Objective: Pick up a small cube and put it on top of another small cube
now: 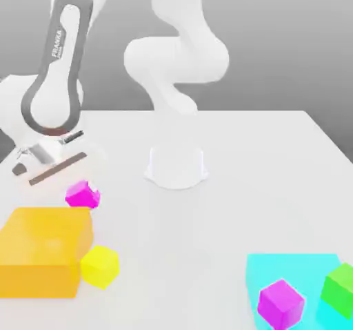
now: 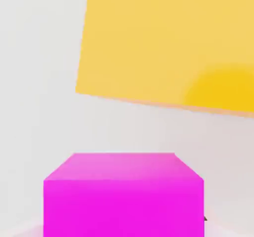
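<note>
Item 1, nearest the hand camera: one small pink cube [image 2: 124, 206], plain, flat-faced. Location: over the tabletop [image 1: 200, 232], towards its edge on the exterior view's left, just behind the orange block [image 1: 41, 253]. Base clearance: cannot be told.

Item 2: claw [image 1: 85, 188], clenched on the pink cube, which sits squarely in its grasp.

Item 3: one small violet cube [image 1: 280, 304], at the cyan slab [image 1: 265, 266], towards the near part of the tabletop on the exterior view's right; green cube [image 1: 339, 289] beside it, by the slab's edge on that side.

Item 4: one small yellow cube [image 1: 101, 266], beside the orange block's near corner on the exterior view's right. Which small cube is to receive the pink one cannot be told.

Handling notes, by judgement: light, stiff, unlikely to crush; smooth faces may slip if gripped off-centre. Best hold: two opposite side faces, at mid-height, leaving the underside free for stacking. Next call: a level carry clear of the orange block, then gentle release; a tilted base could topple the stack.
</note>
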Motion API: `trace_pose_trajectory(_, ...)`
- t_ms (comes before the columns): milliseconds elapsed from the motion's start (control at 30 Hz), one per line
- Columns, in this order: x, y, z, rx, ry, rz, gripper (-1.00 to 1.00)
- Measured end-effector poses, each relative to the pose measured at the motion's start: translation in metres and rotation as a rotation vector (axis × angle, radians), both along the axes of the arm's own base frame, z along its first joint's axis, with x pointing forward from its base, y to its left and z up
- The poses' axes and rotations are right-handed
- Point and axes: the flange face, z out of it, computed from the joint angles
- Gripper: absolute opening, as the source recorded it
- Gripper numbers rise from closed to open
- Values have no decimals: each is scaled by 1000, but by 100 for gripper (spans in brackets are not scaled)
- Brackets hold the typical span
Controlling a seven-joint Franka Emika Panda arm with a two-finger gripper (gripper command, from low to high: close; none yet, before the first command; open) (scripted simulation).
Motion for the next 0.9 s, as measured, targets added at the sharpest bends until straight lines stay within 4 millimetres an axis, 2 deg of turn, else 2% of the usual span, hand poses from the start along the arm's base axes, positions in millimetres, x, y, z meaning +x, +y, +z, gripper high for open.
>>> trace_pose_trajectory(233,23,44,22,236,147,129,-100)
trace_pose_trajectory(300,56,55,33,200,129,261,-100)
trace_pose_trajectory(367,101,67,46,123,63,423,-100)
trace_pose_trajectory(500,185,108,73,-21,-97,729,-100)
trace_pose_trajectory(600,238,155,94,-113,-225,950,-100)
trace_pose_trajectory(733,297,239,127,-218,-412,1246,-100)
trace_pose_trajectory(800,318,289,145,-263,-512,1390,-100)
trace_pose_trajectory(900,335,363,171,-316,-656,1584,-100)
